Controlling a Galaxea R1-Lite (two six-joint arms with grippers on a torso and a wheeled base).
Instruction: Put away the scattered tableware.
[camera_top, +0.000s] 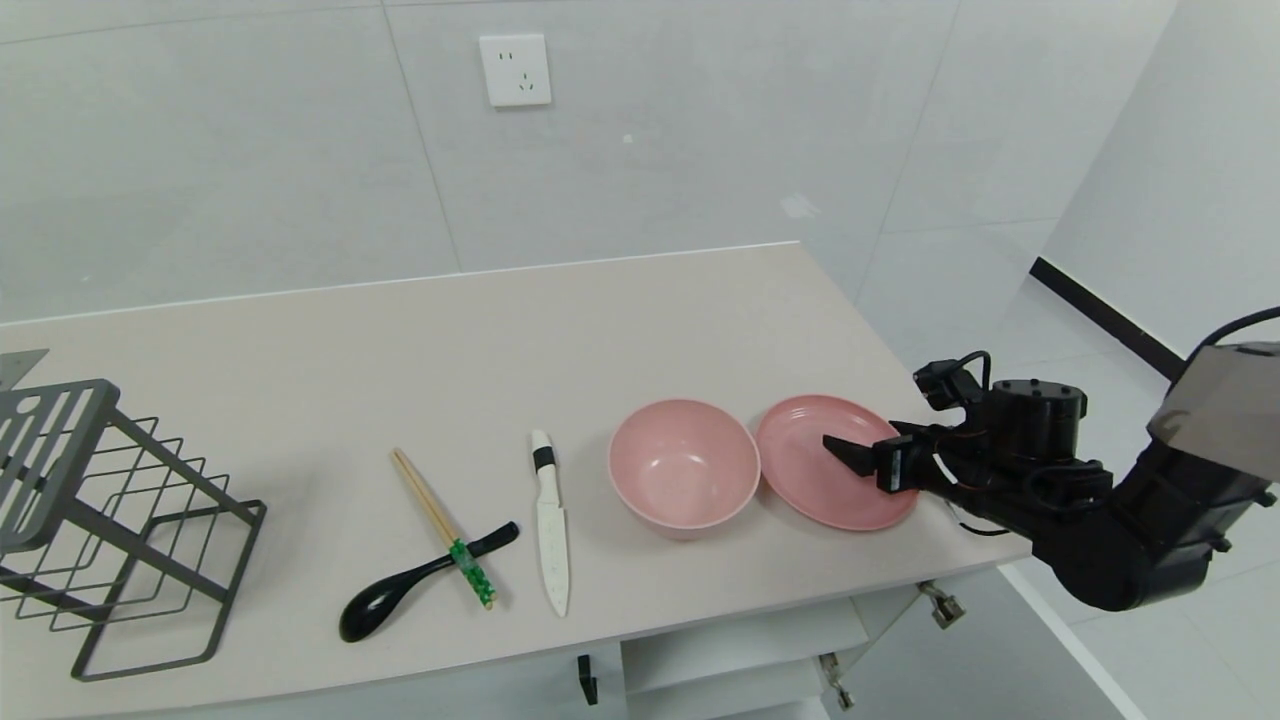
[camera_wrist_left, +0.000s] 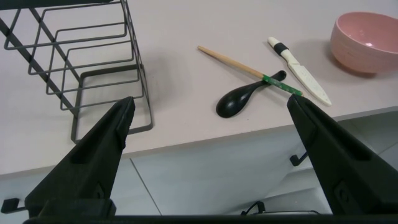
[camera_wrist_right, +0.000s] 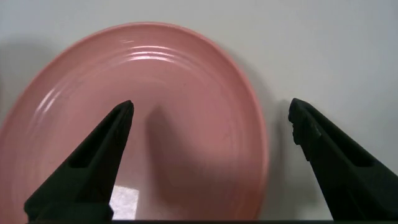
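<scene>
Hovering my right gripper (camera_top: 850, 455) over the pink plate (camera_top: 815, 505) at the counter's (camera_top: 400, 340) right end, fingers spread, gripping nothing. Pink bowl (camera_top: 683, 475) just beside the plate. Leftward: knife (camera_top: 551, 520), chopsticks (camera_top: 440, 520) crossing a black spoon (camera_top: 400, 590), wire rack (camera_top: 100, 500). Left gripper (camera_wrist_left: 210, 102) also spread, before the counter's front edge.

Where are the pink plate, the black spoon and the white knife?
pink plate (camera_top: 815, 495): head view, bare inner surface toward its near rim.
black spoon (camera_top: 370, 608): head view, on its bowl.
white knife (camera_top: 552, 530): head view, middle of its blade.
</scene>
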